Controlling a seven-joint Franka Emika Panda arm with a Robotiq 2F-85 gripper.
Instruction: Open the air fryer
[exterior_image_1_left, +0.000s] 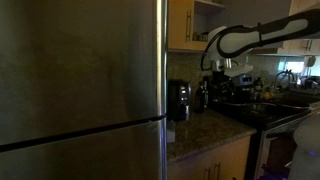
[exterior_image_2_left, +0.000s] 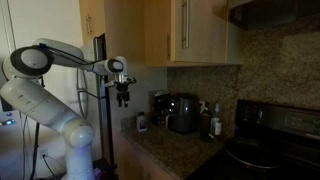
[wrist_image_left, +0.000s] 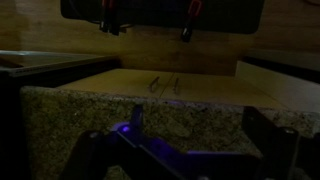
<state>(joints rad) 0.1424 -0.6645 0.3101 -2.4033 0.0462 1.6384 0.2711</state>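
The air fryer (exterior_image_2_left: 183, 113) stands on the granite counter (exterior_image_2_left: 170, 150), pushed back along the counter's rear edge against the stone backsplash. It is glossy, black and upright, and it is too dim from here to read anything on its front. In an exterior view a darker appliance with silvery parts (exterior_image_2_left: 159, 105) sits just beside it, on the side toward the counter's open end. A pale bottle (exterior_image_2_left: 215, 121) stands on its other side, toward the stove (exterior_image_2_left: 268, 140). In an exterior view the air fryer (exterior_image_1_left: 178, 100) shows right past the edge of the big steel fridge (exterior_image_1_left: 80, 80), with the bare counter (exterior_image_1_left: 205, 130) running in front of it.

The white arm (exterior_image_2_left: 50, 85) reaches out level, and the pincer (exterior_image_2_left: 123, 97) hangs in the air above counter height. It is above the counter and well apart from the air fryer, touching nothing. In an exterior view the pincer (exterior_image_1_left: 213, 68) sits up under the wooden upper cabinets (exterior_image_1_left: 190, 22).

In the wrist view the speckled counter edge (wrist_image_left: 60, 120) lies straight ahead, with pale wood panelling (wrist_image_left: 160, 85) beyond it and a small violet glow (wrist_image_left: 128, 128) low in the middle. The two dark fingers (wrist_image_left: 92, 150) stand wide at either side of the bottom of that view, so the pincer is spread, with nothing between them.
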